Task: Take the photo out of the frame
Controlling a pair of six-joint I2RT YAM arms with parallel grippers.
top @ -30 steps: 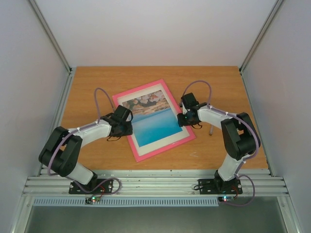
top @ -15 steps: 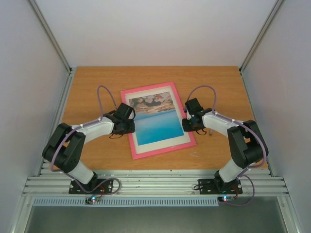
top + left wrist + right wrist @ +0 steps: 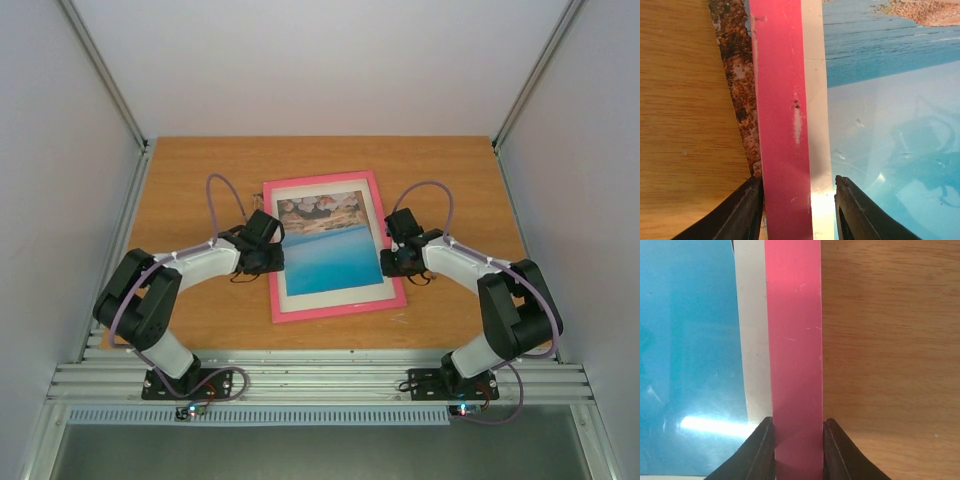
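Left black two-finger gripper (image 3: 270, 258) at left long side of thin bright pink rectangular frame (image 3: 338, 309). Jaws spread astride pink rail: outer finger (image 3: 742, 212) touching rail, inner finger (image 3: 860, 212) apart from it, past white mat border (image 3: 815, 100). Right black two-finger gripper (image 3: 390, 260) at frame's right long side, jaws pinching pink rail. Frame flat on brown wooden table (image 3: 450, 170). Glossy rectangular seaside photo (image 3: 325, 250) inside frame, rocks toward frame's far end.

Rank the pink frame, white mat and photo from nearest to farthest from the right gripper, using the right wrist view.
1. The pink frame, between the fingers of the right gripper.
2. The white mat, next inward.
3. The photo, farthest inward, beyond the mat.
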